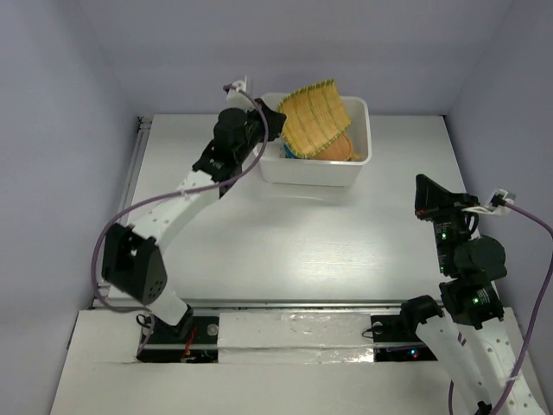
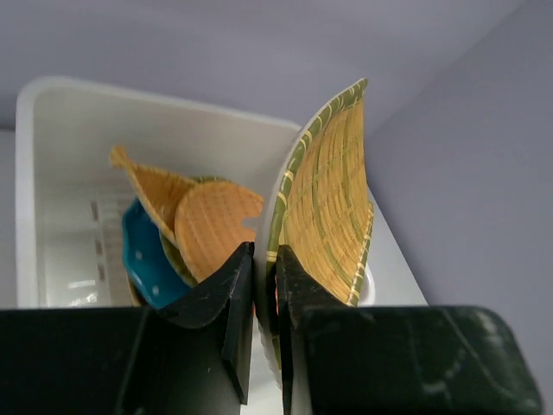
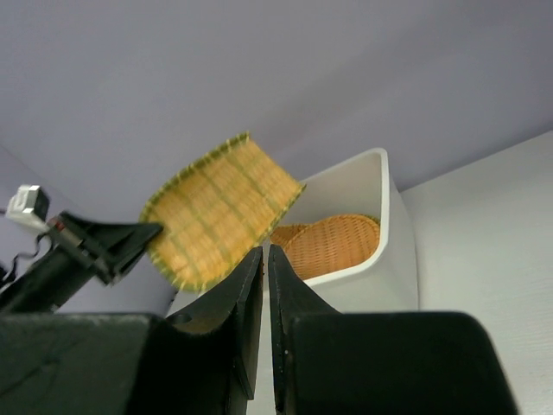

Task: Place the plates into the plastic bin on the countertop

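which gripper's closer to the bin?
Left. Left gripper is at the left end of the plastic bin, holding a woven plate over it; right gripper sits apart to its right.

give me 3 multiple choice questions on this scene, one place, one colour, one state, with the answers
1. Where is the fan-shaped woven plate?
A) flat inside the plastic bin
B) held up over it
C) under it
2. The dotted plate in the bin is:
A) teal
B) red
C) black
3. The right pincer is:
A) wide open
B) shut on a plate
C) shut, empty
Answers: 1 B, left pincer grips it over the bin; 2 A, seen by the left wrist; 3 C, fingers meet, nothing between.
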Robot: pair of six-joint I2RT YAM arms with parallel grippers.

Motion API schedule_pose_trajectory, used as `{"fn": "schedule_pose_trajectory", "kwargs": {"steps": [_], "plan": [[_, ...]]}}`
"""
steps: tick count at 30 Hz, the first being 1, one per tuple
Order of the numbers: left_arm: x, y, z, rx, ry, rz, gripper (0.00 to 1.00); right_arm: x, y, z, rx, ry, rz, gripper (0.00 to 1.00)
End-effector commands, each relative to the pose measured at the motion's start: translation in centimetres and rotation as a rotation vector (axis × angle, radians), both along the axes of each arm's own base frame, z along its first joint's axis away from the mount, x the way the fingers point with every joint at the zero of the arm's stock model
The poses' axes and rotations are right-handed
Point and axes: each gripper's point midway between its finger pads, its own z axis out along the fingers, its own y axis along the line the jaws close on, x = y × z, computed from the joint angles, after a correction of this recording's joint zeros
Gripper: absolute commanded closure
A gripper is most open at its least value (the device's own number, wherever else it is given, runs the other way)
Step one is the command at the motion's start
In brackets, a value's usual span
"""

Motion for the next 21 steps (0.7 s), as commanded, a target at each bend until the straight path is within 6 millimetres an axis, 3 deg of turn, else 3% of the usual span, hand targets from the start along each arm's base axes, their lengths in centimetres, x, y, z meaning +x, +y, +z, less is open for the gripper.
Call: {"fn": "schedule_pose_trajectory", "kwargs": {"steps": [1,2,6,11,15,18,19,21], "plan": [[2.8,-1.5,1.8,-0.013,-0.014,-0.083,1.0,-0.4,0.1,1.4,0.001,-0.041,0.007,0.87],[4.6,-2.2,1.5,-0.009,-0.005,-0.086,1.0,-0.3,0.1,1.4,0.002,-0.041,0.009,0.87],[8.2,-2.9,-0.7,0.04,0.051,-0.075,1.0,-0.2,0.3,1.4,-0.005,-0.037,0.014,0.87],[10.5,-3.7,-3.4,0.084,0.095,-0.062,1.0,0.0,0.3,1.2,-0.001,-0.031,0.016,0.87],[11.3,-3.4,-5.6,0.137,0.138,-0.034,0.97,-0.1,0.2,1.2,-0.001,-0.031,0.013,0.87],[11.0,-2.4,-6.1,0.165,0.144,0.004,0.71,-0.1,0.2,1.2,0.0,-0.032,0.01,0.86],[10.9,-1.9,-6.0,0.177,0.141,0.024,0.5,-0.2,0.2,1.2,-0.003,-0.032,0.014,0.86],[10.0,-1.2,-4.8,0.171,0.121,0.036,0.35,-0.1,0.3,1.2,-0.001,-0.031,0.018,0.86]]}}
